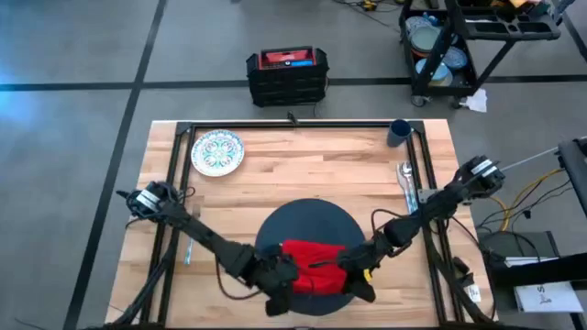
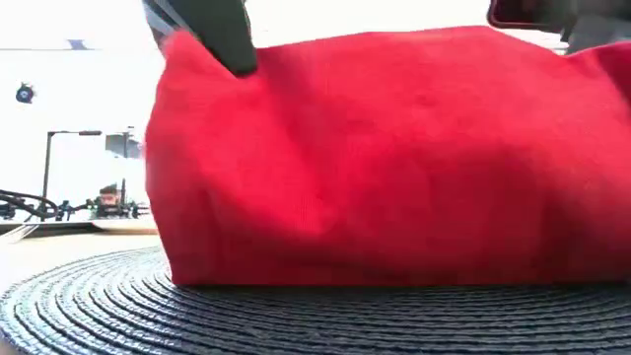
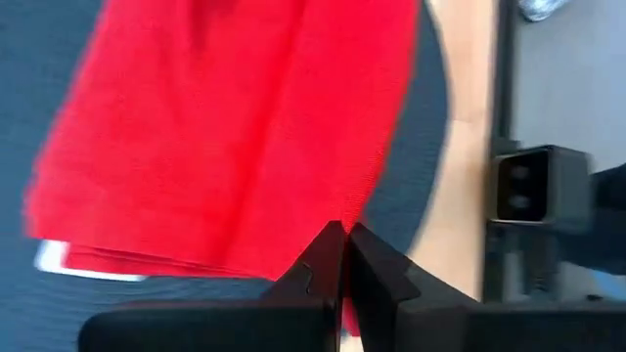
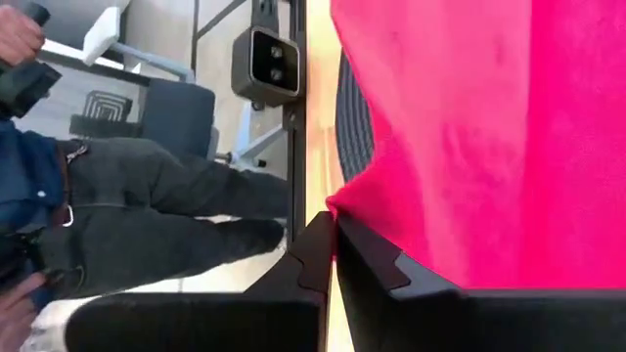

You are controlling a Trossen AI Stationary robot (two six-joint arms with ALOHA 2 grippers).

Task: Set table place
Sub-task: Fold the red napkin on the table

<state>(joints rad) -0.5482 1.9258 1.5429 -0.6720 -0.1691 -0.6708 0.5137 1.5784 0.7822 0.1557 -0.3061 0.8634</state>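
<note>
A red cloth napkin (image 1: 312,266) is over the round dark grey mat (image 1: 303,220) near the table's near edge. In the low view the napkin (image 2: 394,158) hangs like a curtain, its lower edge resting on the mat (image 2: 296,316). My left gripper (image 1: 280,275) is shut on its left end and my right gripper (image 1: 356,275) on its right end. The patterned white plate (image 1: 217,151) lies at the far left and the dark blue cup (image 1: 399,133) at the far right. My left gripper (image 3: 344,244) pinches the napkin's corner (image 3: 357,210) between its two shut fingers. The cloth (image 3: 235,137) spreads away from the fingers in several folded layers. Its upper part is lifted and its lower edge lies on the mat. My right gripper (image 4: 333,230) pinches the napkin's other corner (image 4: 344,207) between its two shut fingers. The cloth (image 4: 469,137) hangs from the hold fairly smooth, with its lower edge on the mat (image 4: 354,127).
Silver cutlery (image 1: 406,183) lies by the right rail, and another utensil (image 1: 187,249) by the left rail. The black rail frame (image 1: 293,124) edges the table. A person (image 4: 117,196) stands just beyond the near edge, beside the low camera (image 4: 264,64).
</note>
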